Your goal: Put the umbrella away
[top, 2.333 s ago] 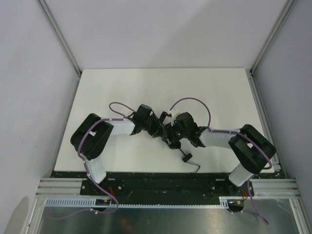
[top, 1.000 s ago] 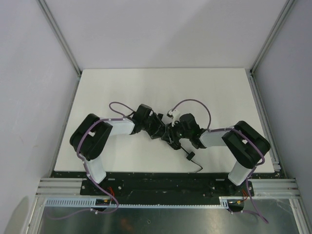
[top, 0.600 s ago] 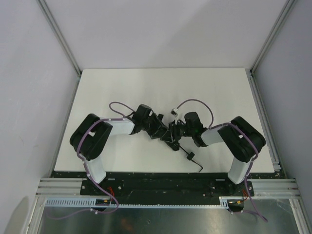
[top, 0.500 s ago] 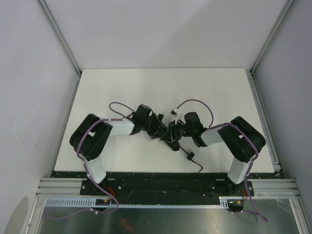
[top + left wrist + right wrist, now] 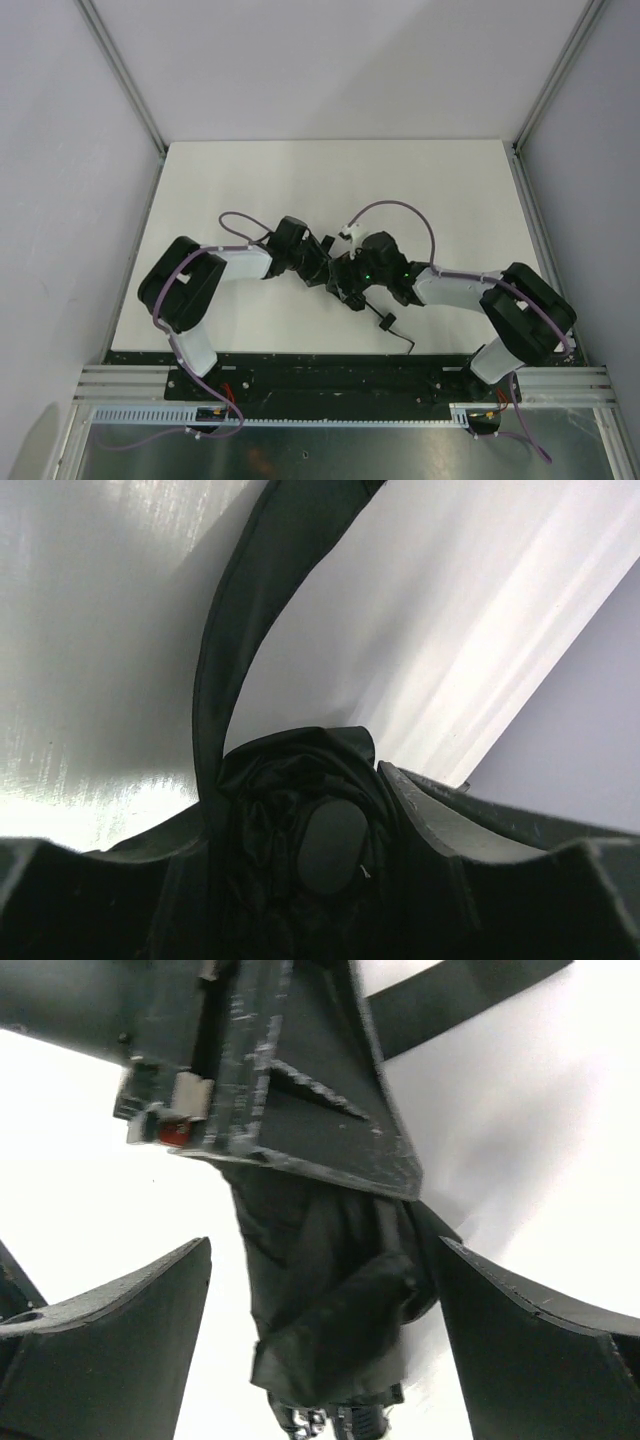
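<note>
The black folded umbrella (image 5: 347, 284) lies on the white table (image 5: 330, 180) between the two arms. Its handle and thin strap (image 5: 392, 327) trail toward the near edge. My left gripper (image 5: 326, 270) is shut on the umbrella's top end; in the left wrist view the bunched fabric and oval cap (image 5: 330, 842) sit between the fingers (image 5: 470, 840), and a black fabric band (image 5: 228, 620) curves away. My right gripper (image 5: 362, 274) is open, its fingers (image 5: 130, 1320) standing either side of the umbrella's fabric body (image 5: 330, 1290) without touching it. The left gripper's finger (image 5: 300, 1090) shows above.
Purple cables (image 5: 390, 207) loop over both wrists. Grey walls and metal frame posts (image 5: 120, 70) enclose the table on three sides. The arm bases stand on a black rail (image 5: 330, 375) at the near edge.
My right arm has stretched out again, its elbow swinging right and the open gripper moving left around the umbrella. The left gripper has kept its hold and barely shifted.
</note>
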Robot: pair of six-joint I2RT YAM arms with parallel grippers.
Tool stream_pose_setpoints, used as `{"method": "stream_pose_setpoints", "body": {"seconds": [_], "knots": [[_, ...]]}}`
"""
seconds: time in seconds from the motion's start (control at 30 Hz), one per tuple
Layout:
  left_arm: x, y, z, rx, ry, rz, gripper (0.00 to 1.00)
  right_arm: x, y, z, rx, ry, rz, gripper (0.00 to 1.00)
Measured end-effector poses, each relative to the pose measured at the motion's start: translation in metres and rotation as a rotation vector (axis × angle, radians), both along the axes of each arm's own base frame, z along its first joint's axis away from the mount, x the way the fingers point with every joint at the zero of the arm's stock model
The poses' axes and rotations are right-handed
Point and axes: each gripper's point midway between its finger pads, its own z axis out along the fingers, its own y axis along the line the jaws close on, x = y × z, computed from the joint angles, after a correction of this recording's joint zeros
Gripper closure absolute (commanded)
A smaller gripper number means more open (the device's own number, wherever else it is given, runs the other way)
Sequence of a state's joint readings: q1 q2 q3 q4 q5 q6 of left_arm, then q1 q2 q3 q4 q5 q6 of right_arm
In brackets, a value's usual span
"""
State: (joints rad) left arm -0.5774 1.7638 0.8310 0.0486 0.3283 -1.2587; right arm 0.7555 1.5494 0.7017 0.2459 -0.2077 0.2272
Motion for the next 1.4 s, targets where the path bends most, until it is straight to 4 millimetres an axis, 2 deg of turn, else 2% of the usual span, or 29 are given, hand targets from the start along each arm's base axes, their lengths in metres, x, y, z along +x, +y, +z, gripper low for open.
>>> {"method": "stream_pose_setpoints", "body": {"seconds": [0.17,0.23,0.37,0.43,0.53,0.57,0.63,0.7,0.83,0.87,0.97,1.07,1.17,1.27,1.4], "knots": [[-0.002,0.003,-0.001,0.018,0.023,0.006,1.0,-0.004,0.014,-0.007,-0.15,-0.09,0.005,0.11],[-0.002,0.004,-0.001,0.025,0.029,0.008,1.0,-0.002,0.017,-0.015,-0.22,-0.129,-0.002,0.17],[-0.003,0.005,-0.001,0.033,0.043,0.013,1.0,0.005,0.012,-0.034,-0.377,-0.209,-0.028,0.44],[-0.002,0.005,-0.001,0.035,0.044,0.02,1.0,0.006,0.014,-0.036,-0.412,-0.245,-0.031,0.57],[-0.001,0.007,-0.002,0.042,0.044,0.025,1.0,0.007,0.016,-0.036,-0.443,-0.283,-0.027,0.9],[0.0,0.007,-0.002,0.045,0.043,0.027,1.0,0.007,0.016,-0.036,-0.446,-0.29,-0.024,0.95],[0.0,0.007,-0.002,0.049,0.044,0.03,0.99,0.008,0.016,-0.036,-0.444,-0.294,-0.018,0.99],[0.001,0.007,-0.002,0.051,0.046,0.031,0.86,0.009,0.017,-0.037,-0.41,-0.287,-0.008,1.0],[0.005,0.004,-0.002,0.046,0.046,0.03,0.45,0.012,0.015,-0.037,-0.329,-0.245,0.023,1.0],[0.006,0.004,-0.002,0.045,0.045,0.029,0.38,0.012,0.014,-0.036,-0.303,-0.231,0.035,1.0],[0.006,0.002,0.0,0.034,0.036,0.019,0.31,0.013,0.009,-0.032,-0.224,-0.183,0.06,1.0],[0.01,-0.001,0.004,0.025,0.014,0.011,0.3,0.014,0.003,-0.026,-0.14,-0.13,0.086,1.0],[0.01,-0.002,0.003,0.026,0.008,0.002,0.36,0.008,0.003,-0.024,-0.077,-0.077,0.126,1.0],[0.011,-0.003,0.002,0.028,0.004,-0.007,0.5,0.002,0.003,-0.024,-0.033,-0.027,0.154,1.0],[0.008,-0.007,-0.001,0.029,0.005,-0.023,0.78,-0.007,0.004,-0.028,-0.005,0.024,0.169,1.0]]}}
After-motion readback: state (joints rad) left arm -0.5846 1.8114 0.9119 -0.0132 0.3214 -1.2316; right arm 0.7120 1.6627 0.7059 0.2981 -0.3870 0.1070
